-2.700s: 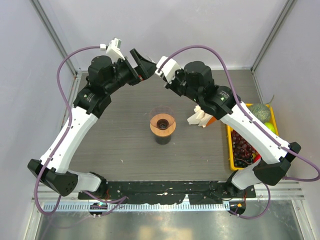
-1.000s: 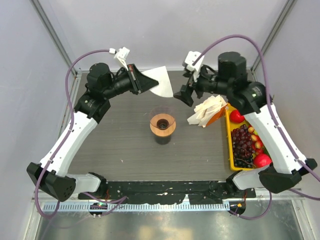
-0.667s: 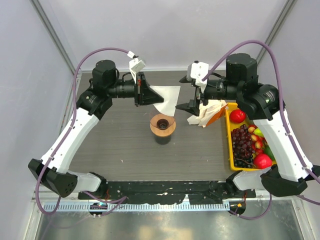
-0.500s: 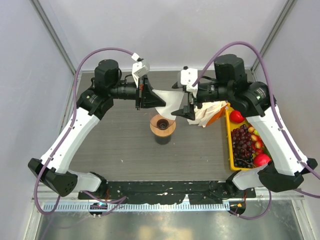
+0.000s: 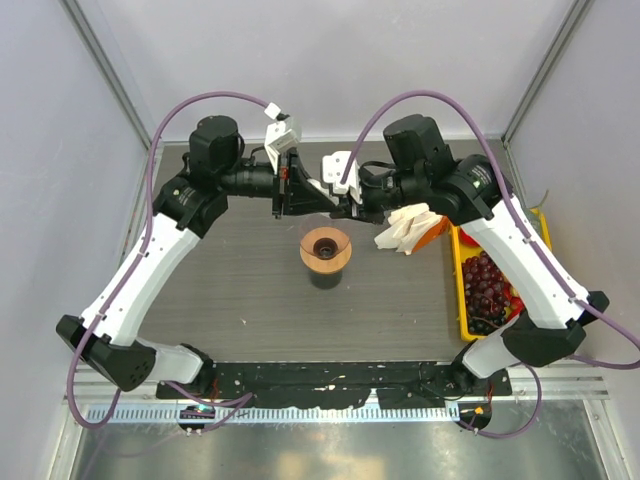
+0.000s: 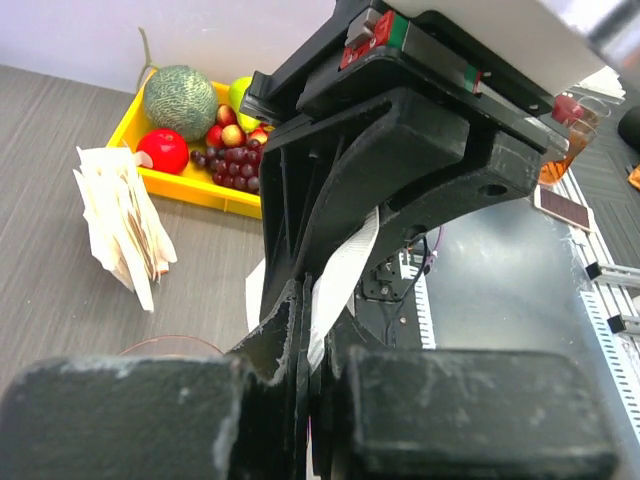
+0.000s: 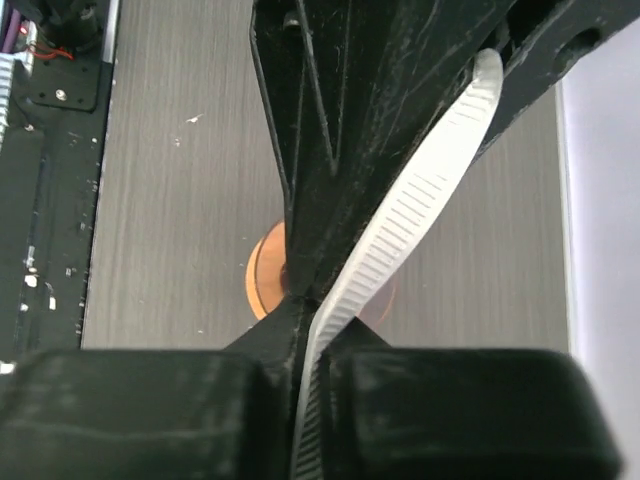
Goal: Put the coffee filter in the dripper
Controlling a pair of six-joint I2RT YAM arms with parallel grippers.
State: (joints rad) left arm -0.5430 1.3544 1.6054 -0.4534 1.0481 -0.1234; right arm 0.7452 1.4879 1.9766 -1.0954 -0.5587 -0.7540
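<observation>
Swung in from 2 o'clock in the last half second, the right arm now meets the left arm over the grey table. A yellow fruit tray sits at the table's 3 o'clock edge. The ruffled filter stack lies at 2 o'clock of the dripper, which stands mid-table. At the dripper's 12 o'clock, the left gripper and right gripper face each other, each clamped tight on the coffee filter held between them
</observation>
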